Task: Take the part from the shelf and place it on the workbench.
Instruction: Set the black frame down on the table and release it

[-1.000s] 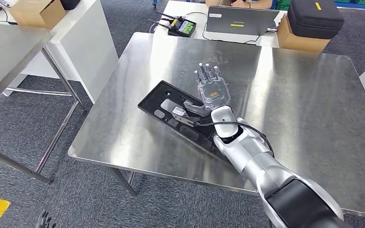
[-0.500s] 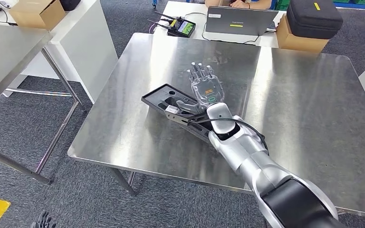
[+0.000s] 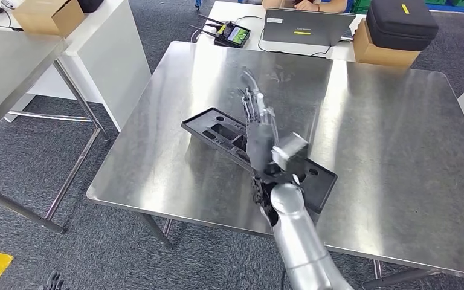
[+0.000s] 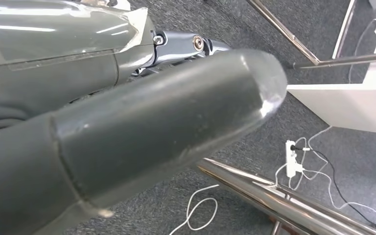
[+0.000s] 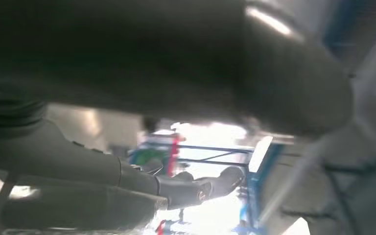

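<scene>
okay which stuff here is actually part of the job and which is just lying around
Job: black part, steel workbench it lies on, right hand above it.

Lying about: laptop, cardboard boxes, black case, small screen device.

1 black part point(image 3: 229, 136), flat moulded tray shape, on the steel desk point(image 3: 386, 139) near centre. 1 robot hand point(image 3: 260, 130) over it, right arm, fingers blurred. 3 desks more or less: steel one in the middle, second steel one at 9 o'clock point(image 3: 0, 66), white one at 12 o'clock point(image 3: 229, 12). 2 cardboard boxes: 11 o'clock point(image 3: 45, 15), 1 o'clock point(image 3: 383, 51). 1 laptop point(image 3: 308, 27), 1 black case point(image 3: 402, 24), 1 small screen device point(image 3: 231, 33).
</scene>
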`<control>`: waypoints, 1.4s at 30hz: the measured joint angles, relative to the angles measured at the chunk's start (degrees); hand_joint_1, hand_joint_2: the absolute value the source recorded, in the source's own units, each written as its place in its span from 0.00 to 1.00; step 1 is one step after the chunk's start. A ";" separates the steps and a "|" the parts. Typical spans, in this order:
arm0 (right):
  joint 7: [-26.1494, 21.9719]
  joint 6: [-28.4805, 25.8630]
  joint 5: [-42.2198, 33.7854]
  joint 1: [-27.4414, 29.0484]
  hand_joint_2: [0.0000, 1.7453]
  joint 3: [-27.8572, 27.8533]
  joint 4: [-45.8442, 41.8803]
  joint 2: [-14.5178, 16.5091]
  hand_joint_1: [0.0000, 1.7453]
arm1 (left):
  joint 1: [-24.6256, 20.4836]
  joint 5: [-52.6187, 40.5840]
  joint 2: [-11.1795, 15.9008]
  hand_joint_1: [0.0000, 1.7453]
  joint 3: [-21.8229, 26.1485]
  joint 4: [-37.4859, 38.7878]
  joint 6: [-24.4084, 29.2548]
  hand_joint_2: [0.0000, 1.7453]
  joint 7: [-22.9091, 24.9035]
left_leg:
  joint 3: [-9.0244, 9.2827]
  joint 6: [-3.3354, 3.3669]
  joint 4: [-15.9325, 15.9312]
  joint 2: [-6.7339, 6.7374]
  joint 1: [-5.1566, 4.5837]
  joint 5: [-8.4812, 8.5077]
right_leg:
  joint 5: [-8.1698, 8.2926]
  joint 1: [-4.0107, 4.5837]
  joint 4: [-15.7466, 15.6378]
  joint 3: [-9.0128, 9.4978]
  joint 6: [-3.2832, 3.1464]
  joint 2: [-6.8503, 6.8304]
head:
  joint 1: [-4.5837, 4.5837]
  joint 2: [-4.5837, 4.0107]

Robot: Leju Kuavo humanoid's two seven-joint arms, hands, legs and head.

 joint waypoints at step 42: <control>-3.31 12.52 -18.93 26.87 0.00 -0.29 -30.17 -6.73 0.00 | 3.40 -2.05 -4.46 0.00 3.52 -3.98 -0.31 0.00 0.02 | 0.34 1.52 -1.56 0.70 0.32 1.79 | -6.03 -1.45 7.90 0.53 2.08 -0.29 | 0.33 -0.01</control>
